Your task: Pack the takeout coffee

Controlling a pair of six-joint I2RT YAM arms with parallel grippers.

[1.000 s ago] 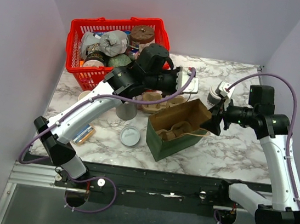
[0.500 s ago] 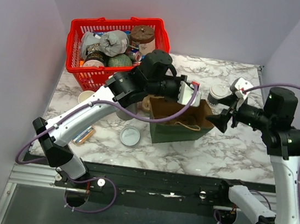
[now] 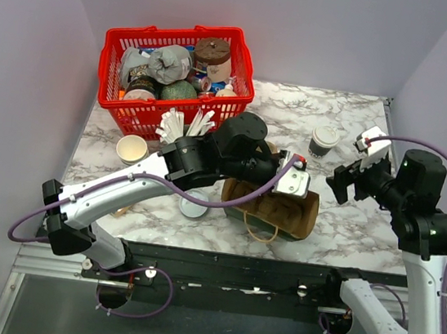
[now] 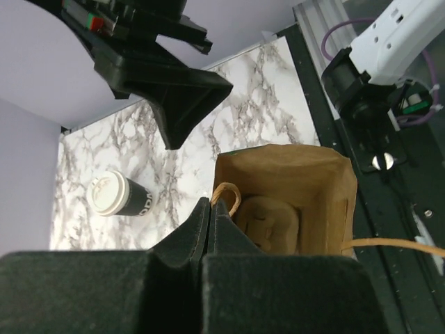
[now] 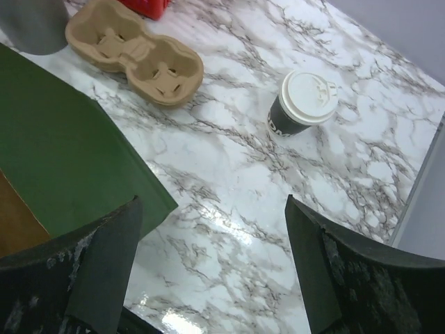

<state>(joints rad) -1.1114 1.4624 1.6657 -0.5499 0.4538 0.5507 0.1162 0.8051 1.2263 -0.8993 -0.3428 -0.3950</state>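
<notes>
The takeout coffee (image 3: 323,139) is a dark cup with a white lid, standing upright at the back right of the marble table; it also shows in the wrist views (image 4: 115,195) (image 5: 306,104). A paper bag (image 3: 279,211), green outside and brown inside, is tipped with its mouth facing up and to the front. My left gripper (image 3: 288,180) is shut on the bag's twine handle (image 4: 226,195). A cardboard cup carrier (image 4: 268,223) sits inside the bag. My right gripper (image 3: 345,183) (image 5: 212,209) hangs open over bare table, between the bag and the coffee, touching neither.
A red basket (image 3: 178,70) full of groceries stands at the back left. A lidless paper cup (image 3: 132,149) is left of the arm and a loose white lid (image 3: 192,206) lies under it. A second cup carrier (image 5: 135,52) rests on the table behind the bag.
The left arm has swung the bag nearer and tipped it, mouth toward the front. The right gripper has drawn back to the right and opened wider.
</notes>
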